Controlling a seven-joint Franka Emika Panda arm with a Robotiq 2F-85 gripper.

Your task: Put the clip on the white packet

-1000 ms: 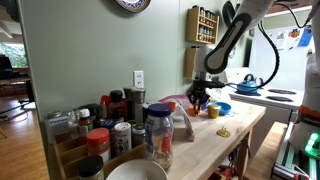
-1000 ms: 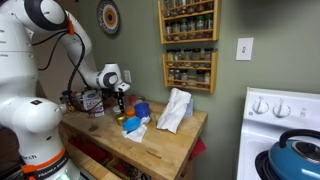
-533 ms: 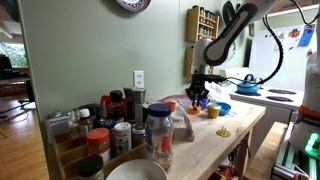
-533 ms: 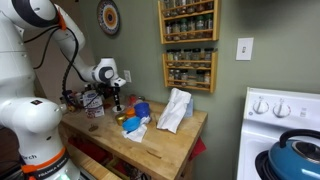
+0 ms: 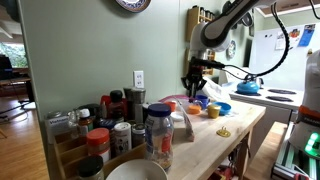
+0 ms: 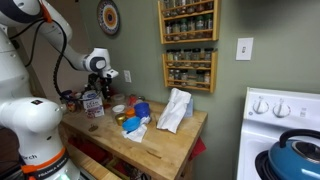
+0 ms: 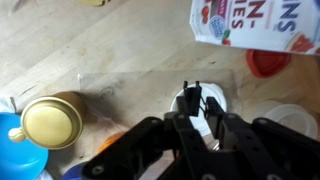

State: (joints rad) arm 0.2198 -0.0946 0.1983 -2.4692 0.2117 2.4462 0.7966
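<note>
The claw (image 7: 198,100) hung over the counter (image 7: 120,50). Its fingers were drawn almost together on a small dark piece, apparently the clip (image 7: 191,89), whose thin prongs stuck out past the tips in the wrist view. Directly beneath it sat a white round thing (image 7: 218,100). A yellow-lidded pot (image 7: 52,120) and a blue cup (image 7: 14,135) lay to one side. A printed box (image 7: 255,22) and a red lid (image 7: 268,62) lay toward the other.

In both exterior views the claw (image 5: 195,88) (image 6: 107,92) was raised well clear of the counter (image 5: 235,125) (image 6: 165,145), pointing down. In an exterior view it was to the left of a blue bowl (image 5: 222,108) and a yellow cup (image 5: 213,111), near the counter's back edge.

The white packet (image 6: 175,110) stood upright near the back edge, toward the corner closest to the stove (image 6: 280,105) and well apart from the claw. A blue-lidded jar (image 5: 158,135) stood at the counter's opposite end, among bottles.
</note>
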